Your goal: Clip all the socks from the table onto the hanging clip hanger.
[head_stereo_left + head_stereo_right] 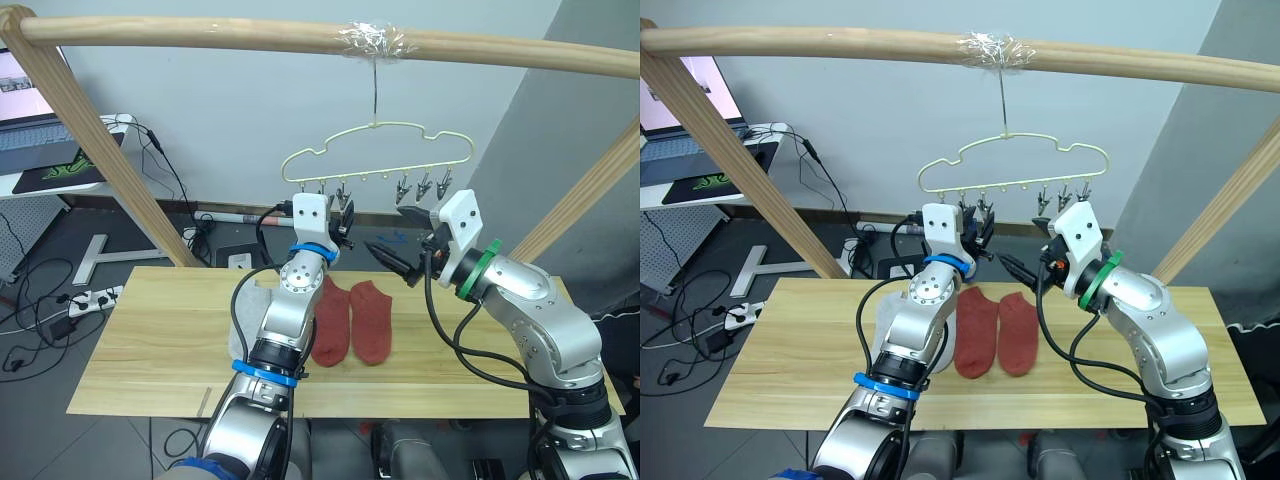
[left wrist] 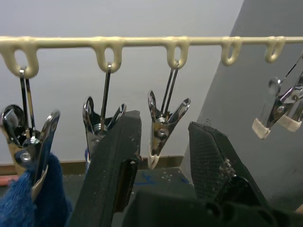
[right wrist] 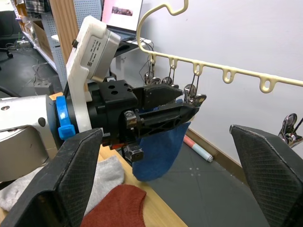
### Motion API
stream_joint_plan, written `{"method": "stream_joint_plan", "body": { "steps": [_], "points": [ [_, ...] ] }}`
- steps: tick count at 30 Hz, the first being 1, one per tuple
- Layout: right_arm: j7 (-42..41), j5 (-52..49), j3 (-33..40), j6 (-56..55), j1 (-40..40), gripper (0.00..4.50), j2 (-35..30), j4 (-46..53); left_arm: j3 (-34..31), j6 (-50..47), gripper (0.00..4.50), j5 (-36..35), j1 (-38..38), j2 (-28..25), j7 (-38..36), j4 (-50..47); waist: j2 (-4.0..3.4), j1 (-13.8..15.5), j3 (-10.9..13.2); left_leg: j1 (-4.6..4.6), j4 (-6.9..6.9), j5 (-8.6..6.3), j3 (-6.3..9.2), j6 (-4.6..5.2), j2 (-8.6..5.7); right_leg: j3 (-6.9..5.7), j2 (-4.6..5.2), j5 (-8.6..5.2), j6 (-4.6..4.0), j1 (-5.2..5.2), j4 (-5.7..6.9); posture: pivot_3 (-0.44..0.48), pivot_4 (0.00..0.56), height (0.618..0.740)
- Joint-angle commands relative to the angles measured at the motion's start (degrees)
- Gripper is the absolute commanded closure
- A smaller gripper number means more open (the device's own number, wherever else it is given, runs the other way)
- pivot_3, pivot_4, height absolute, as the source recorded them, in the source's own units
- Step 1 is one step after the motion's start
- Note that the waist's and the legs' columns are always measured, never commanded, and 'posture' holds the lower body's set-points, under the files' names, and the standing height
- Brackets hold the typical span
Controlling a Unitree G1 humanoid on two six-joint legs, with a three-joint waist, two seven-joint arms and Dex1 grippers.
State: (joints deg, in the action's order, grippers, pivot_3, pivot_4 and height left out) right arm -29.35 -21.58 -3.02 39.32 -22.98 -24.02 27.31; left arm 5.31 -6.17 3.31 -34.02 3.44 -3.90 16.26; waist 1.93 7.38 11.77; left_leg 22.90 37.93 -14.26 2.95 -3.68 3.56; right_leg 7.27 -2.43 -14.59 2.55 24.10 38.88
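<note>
The pale wire clip hanger (image 1: 375,150) hangs by its hook from the wooden pole. A blue sock (image 3: 158,146) hangs from a clip at the hanger's left end and shows beside the first clip (image 2: 33,156). My left gripper (image 2: 165,124) is raised to the clip row, open, with its fingers either side of a metal clip (image 2: 163,130). My right gripper (image 1: 400,240) is open and holds nothing, just right of the left one below the hanger. Two rust red socks (image 1: 350,320) lie side by side on the table (image 1: 150,340). A grey sock (image 1: 243,322) lies partly behind my left arm.
A thick wooden pole frame (image 1: 250,38) spans overhead, with slanted legs at both sides. Several bare clips (image 1: 425,185) hang at the hanger's right end. A desk with a laptop (image 1: 30,130) stands at the far left, and cables and a power strip (image 1: 85,298) lie on the floor.
</note>
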Motion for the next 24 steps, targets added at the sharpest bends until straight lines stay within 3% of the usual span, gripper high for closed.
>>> {"method": "stream_joint_plan", "body": {
  "steps": [1, 24],
  "points": [
    [0.4, -0.8, 0.7, -0.3, -0.1, 0.0, 0.0, 2.9, 0.4, 1.2, 2.64, 0.3, -1.4, 0.5, 0.5, 0.2, 0.0, 0.0, 0.0, 0.0, 0.0, 0.0, 0.0, 0.0, 0.0, 0.0, 0.0, 0.0, 0.0, 0.0, 0.0, 0.228, 0.171, 0.74],
    [0.9, -1.0, 0.7, 0.2, 0.0, 0.0, 0.0, 3.2, 0.2, 4.4, 2.64, 1.0, -4.9, 0.9, 3.3, 3.5, 0.0, -0.6, 0.0, 0.03, -0.05, 0.0, 0.0, 0.0, 0.0, 0.0, 0.0, -0.06, 0.09, 0.02, -0.08, 0.222, 0.175, 0.74]
  ]
}}
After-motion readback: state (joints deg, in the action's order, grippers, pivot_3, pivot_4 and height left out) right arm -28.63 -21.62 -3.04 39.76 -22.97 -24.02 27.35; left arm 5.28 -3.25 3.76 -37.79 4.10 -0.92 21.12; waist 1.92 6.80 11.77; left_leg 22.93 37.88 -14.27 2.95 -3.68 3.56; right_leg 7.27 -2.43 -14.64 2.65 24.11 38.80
